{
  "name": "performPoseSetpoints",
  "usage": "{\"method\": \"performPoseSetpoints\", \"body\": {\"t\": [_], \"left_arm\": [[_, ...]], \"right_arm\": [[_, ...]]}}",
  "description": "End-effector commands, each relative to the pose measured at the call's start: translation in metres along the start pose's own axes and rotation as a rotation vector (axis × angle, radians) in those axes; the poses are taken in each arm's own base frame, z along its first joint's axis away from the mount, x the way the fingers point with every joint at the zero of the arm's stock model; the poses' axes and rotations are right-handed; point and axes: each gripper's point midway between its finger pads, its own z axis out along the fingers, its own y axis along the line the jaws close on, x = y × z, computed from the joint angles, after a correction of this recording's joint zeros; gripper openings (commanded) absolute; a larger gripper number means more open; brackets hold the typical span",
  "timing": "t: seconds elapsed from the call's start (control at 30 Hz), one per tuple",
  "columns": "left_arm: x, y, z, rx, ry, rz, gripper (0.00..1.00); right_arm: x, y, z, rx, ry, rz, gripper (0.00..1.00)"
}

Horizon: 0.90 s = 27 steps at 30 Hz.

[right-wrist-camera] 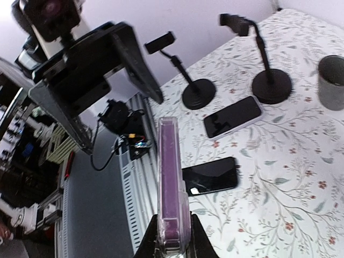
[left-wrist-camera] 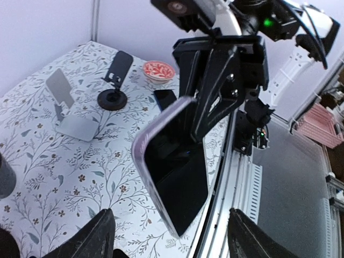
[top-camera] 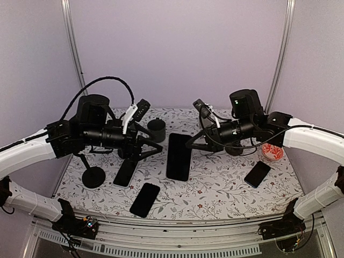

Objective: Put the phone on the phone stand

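— Lilac walls and a floral-patterned bench [top-camera: 215, 193] are seen. Where is the phone [top-camera: 179, 156] found?

— It is held up off the bench, tilted, between the two arms. Its purple rim is shown edge-on in the right wrist view.

— By which jaws is it gripped?

— It is clamped at one end by the right jaws. The left jaws are spread wide just beside it, and the phone is not touched by them.

— Where are the stands placed?

— A black phone stand [top-camera: 93, 174] with a round base is set at the left of the bench. A silver stand [left-wrist-camera: 72, 115] and another black stand [left-wrist-camera: 112, 97] are set on the right, well apart from the phone.

— What else is noted?

— A second phone [top-camera: 144, 199] is laid flat near the front edge.
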Motion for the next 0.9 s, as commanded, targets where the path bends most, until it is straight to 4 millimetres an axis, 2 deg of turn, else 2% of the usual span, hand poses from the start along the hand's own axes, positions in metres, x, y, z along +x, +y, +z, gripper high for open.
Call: {"method": "performPoseSetpoints", "body": {"t": [0.0, 0.1, 0.27, 0.47, 0.63, 0.87], "left_arm": [[0.004, 0.032, 0.001, -0.165, -0.03, -0.08, 0.71], [0.007, 0.04, 0.006, -0.192, -0.04, -0.145, 0.7], [0.001, 0.045, 0.016, -0.209, -0.041, -0.212, 0.65], [-0.021, 0.048, 0.02, -0.242, -0.049, -0.21, 0.62], [-0.034, 0.046, 0.02, -0.24, -0.064, -0.211, 0.61], [-0.026, 0.046, 0.017, -0.256, -0.056, -0.24, 0.61]], "right_arm": [[-0.041, -0.03, -0.043, 0.223, -0.17, 0.017, 0.0], [-0.052, -0.055, -0.066, 0.386, -0.248, 0.04, 0.0], [-0.063, -0.095, -0.105, 0.627, -0.363, 0.09, 0.0], [-0.074, -0.125, -0.143, 0.814, -0.447, 0.113, 0.0], [-0.069, -0.154, -0.171, 0.924, -0.482, 0.171, 0.0], [-0.069, -0.179, -0.199, 1.029, -0.511, 0.203, 0.0]]}}
